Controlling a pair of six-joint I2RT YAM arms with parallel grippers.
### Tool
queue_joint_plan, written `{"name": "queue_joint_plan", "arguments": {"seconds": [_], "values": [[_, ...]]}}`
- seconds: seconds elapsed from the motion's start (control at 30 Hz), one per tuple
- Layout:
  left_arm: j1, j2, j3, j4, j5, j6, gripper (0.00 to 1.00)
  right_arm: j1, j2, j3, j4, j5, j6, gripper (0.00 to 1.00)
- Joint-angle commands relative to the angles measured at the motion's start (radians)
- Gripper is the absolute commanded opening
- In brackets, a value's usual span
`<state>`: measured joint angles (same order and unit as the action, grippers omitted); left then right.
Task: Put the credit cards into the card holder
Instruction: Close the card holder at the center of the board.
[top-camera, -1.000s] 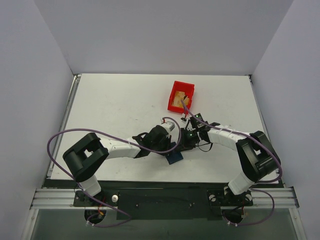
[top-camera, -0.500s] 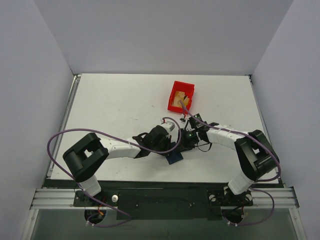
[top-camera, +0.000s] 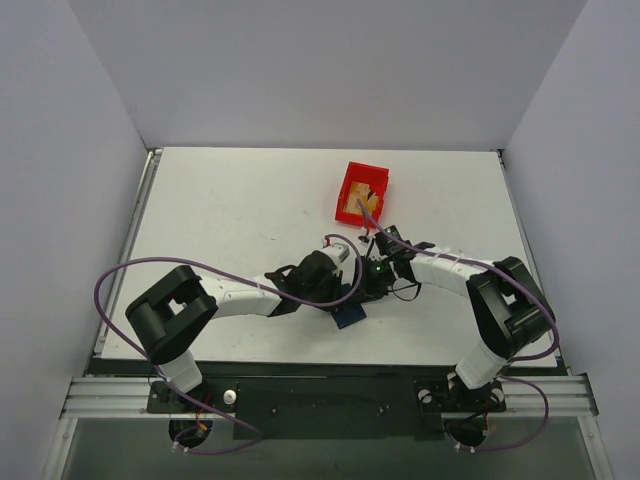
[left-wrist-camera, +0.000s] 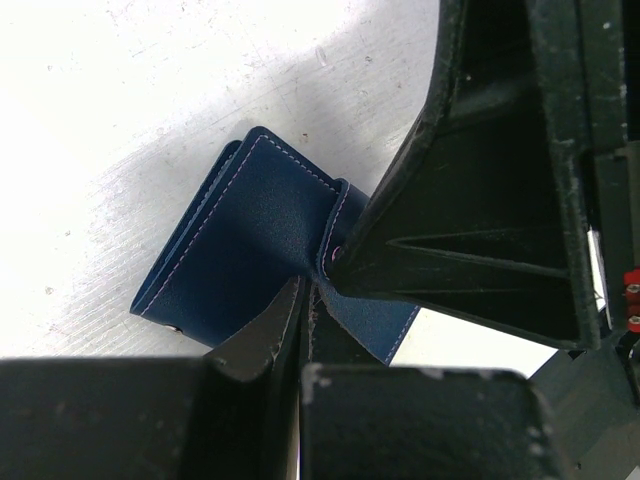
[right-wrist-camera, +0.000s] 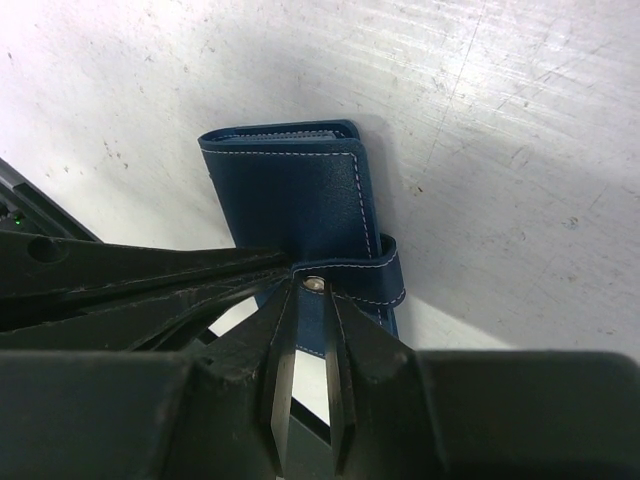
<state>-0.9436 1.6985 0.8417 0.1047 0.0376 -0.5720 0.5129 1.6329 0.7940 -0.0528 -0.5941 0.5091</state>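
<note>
A white flat table (top-camera: 230, 220) carries everything. The black-and-white left arm (top-camera: 240, 298) and right arm (top-camera: 450, 272) reach inward and meet near the table's middle front. Behind them stands a small red plastic bin (top-camera: 366, 174). A tan-gold flat patch inside it is the credit cards (top-camera: 352, 208); single cards cannot be told apart. The bin is well apart from the small navy-blue stitched leather card holder (left-wrist-camera: 250, 240), which lies folded on the table between the two grippers. The left gripper (left-wrist-camera: 305, 300) is clenched on the card holder's middle. The right gripper (right-wrist-camera: 308, 290) is clamped on the card holder's narrow snap tab (right-wrist-camera: 385, 280), right at its small metal button.
</note>
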Motion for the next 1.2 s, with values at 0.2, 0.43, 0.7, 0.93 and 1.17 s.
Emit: {"name": "queue_joint_plan", "arguments": {"seconds": [0.2,0.43,0.7,0.93,1.17], "values": [[-0.007,-0.007,-0.01,-0.014,-0.008,0.003,0.0,0.026,0.047,0.077,-0.106,0.126,0.022,0.13],[-0.007,-0.007,-0.015,-0.013,-0.01,0.004,0.0,0.058,0.087,0.14,-0.2,0.203,0.025,0.13],[-0.007,-0.007,-0.016,-0.011,-0.01,0.003,0.0,0.102,0.131,0.194,-0.283,0.277,0.023,0.13],[-0.006,-0.003,-0.018,-0.003,-0.007,0.001,0.0,0.121,0.169,0.211,-0.326,0.335,0.029,0.12],[-0.006,-0.008,-0.036,0.012,-0.008,-0.005,0.0,0.128,0.209,0.226,-0.352,0.373,0.032,0.06]]}}
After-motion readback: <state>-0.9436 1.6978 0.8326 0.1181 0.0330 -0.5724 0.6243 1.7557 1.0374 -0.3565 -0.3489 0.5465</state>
